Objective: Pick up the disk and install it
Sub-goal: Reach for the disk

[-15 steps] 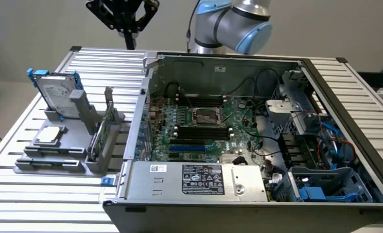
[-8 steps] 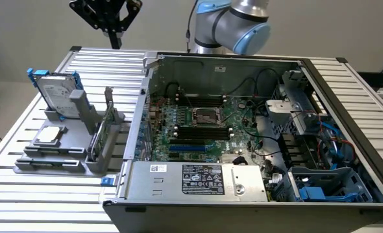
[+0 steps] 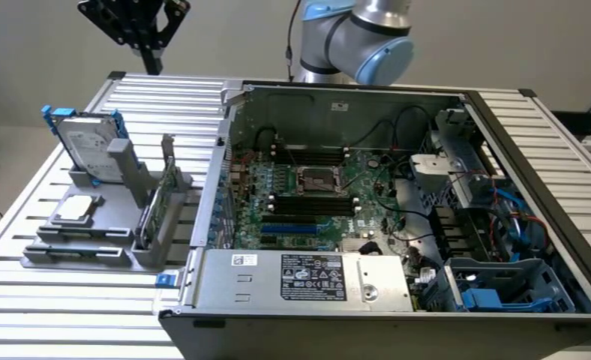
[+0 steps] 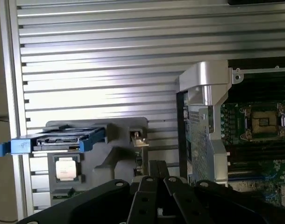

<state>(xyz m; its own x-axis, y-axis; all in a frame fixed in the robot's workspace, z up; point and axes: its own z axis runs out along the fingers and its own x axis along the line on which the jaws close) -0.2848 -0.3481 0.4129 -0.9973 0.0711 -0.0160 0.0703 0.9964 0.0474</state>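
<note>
A ribbed metal table [image 3: 76, 315] before a plain grey wall, as seen by someone standing near it. The disk [image 3: 88, 146] stands on edge in a grey rack [image 3: 85, 251] at the exterior view's left, its white label facing outward and blue rails along its sides. It is not yet lifted and not yet installed.

From above, in the wrist view, the disk [image 4: 58, 140] appears as a thin blue-edged bar whose long axis runs across the rack [image 4: 119, 154]. Its upper edge is the part offered to the tool.

Beside it in the rack lie a small square chip [image 3: 77, 210] and, upright in its own slot, a green circuit card [image 3: 151, 210]. The open computer case [image 3: 220, 172] sits just beside the rack on the exterior view's right, and its circuit board [image 3: 316, 187] is exposed.

The gripper [image 3: 154, 64] hangs high over the table's far side, well apart from the disk and somewhat toward the exterior view's right of it. The disk therefore lies below and off to one side of the tool, not directly beneath it. The jaws are together and hold nothing (the wrist view shows the gripper [image 4: 156, 170] closed at the bottom of the picture).
</note>
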